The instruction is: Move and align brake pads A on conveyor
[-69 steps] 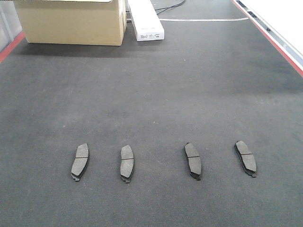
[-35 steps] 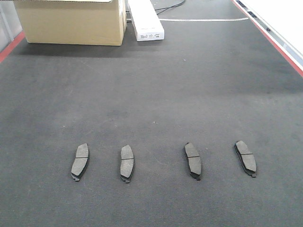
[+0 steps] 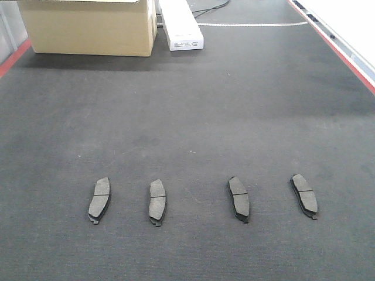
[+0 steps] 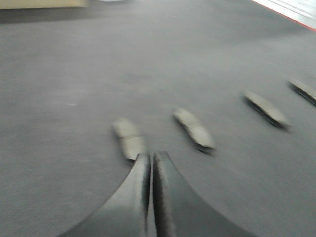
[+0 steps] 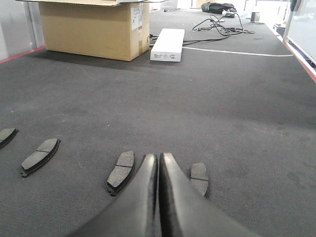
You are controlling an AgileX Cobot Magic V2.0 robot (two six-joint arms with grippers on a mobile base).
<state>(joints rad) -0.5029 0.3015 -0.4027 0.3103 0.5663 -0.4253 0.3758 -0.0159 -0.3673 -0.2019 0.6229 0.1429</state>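
Brake pads A (image 3: pixel 99 200), 4 lengthwise in 1 row on conveyor (image 3: pixel 193 117), ready for aligning. Left gripper (image 4: pixel 152 163) pressed together above leftmost pad, seemingly; blurred. Right gripper (image 5: pixel 158 165) likewise together, empty, between 2 right pads.

Count on the conveyor (image 3: pixel 234 117): four brake pads A (image 3: pixel 99 200) (image 3: pixel 157 201) (image 3: pixel 238 198) (image 3: pixel 304 195), in a single row across the belt. At the conveyor's far end: one cardboard box (image 3: pixel 88 26) and one white oblong box (image 3: pixel 180 24). Two pincers logged, left (image 4: pixel 151 165) and right (image 5: pixel 159 165), one per wrist view.
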